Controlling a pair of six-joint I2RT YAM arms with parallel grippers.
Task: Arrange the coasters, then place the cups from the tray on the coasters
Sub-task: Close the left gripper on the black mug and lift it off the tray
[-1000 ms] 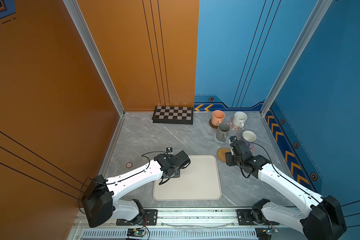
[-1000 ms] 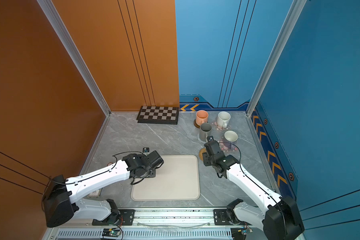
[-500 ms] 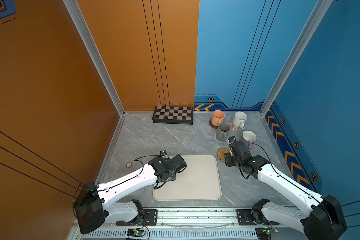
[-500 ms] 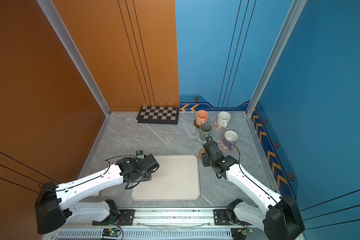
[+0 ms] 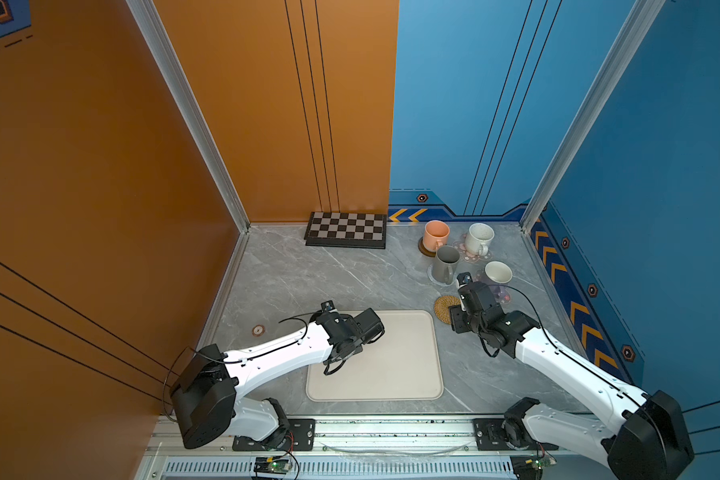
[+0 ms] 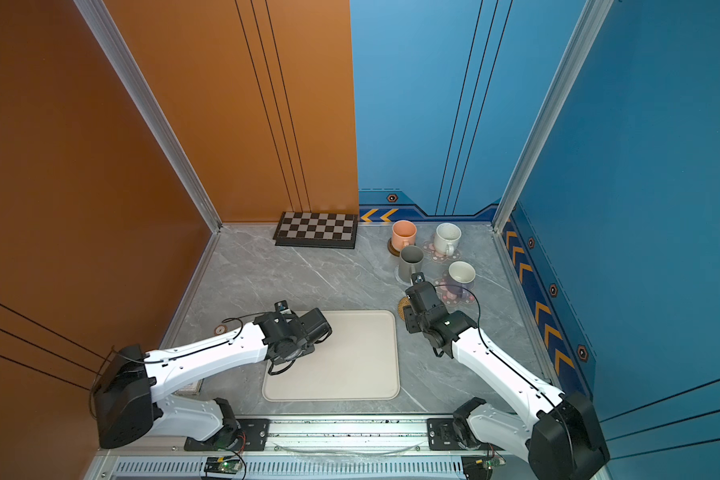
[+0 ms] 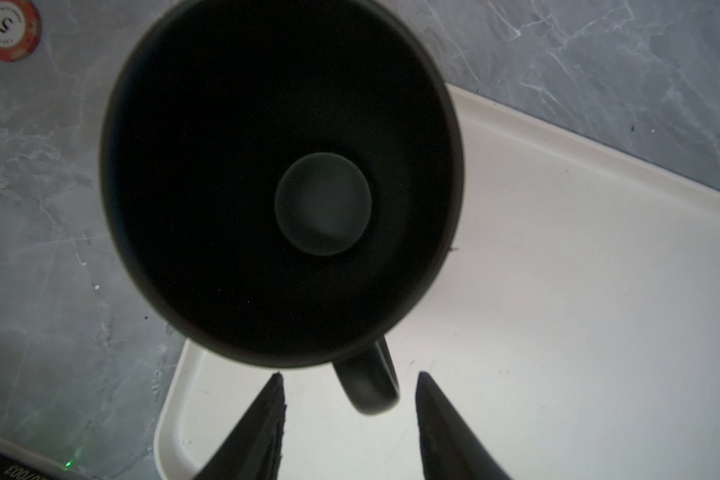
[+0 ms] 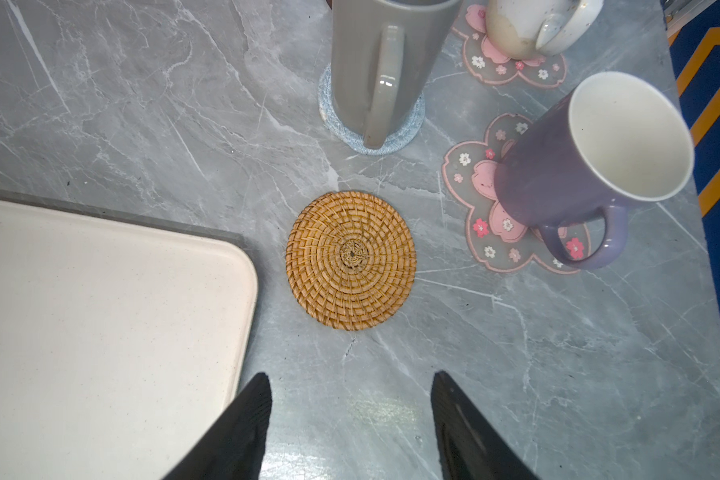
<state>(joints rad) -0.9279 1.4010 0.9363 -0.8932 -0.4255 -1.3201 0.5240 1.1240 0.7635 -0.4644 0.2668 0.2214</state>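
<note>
The left gripper (image 7: 348,395) is hovering in front of the black mug (image 7: 283,183), its jaws standing apart on either side of the handle without touching it; the mug is sitting upright at a corner of the tray (image 7: 558,291); the right gripper (image 8: 350,415) is hanging open and empty near the rattan coaster (image 8: 351,260), which is lying bare beside the tray; the grey mug (image 8: 375,62) is standing on the blue crochet coaster (image 8: 408,129), the lavender mug (image 8: 578,166) on a pink flower coaster (image 8: 487,232), the speckled mug (image 8: 528,25) on the second flower coaster (image 8: 512,70), the peach mug (image 5: 436,235) on the brown disc (image 5: 425,250)

black mug (image 7: 281,183): top views, hidden under arm (image 5: 275,353) | grey mug (image 8: 387,62): rim cropped
</note>
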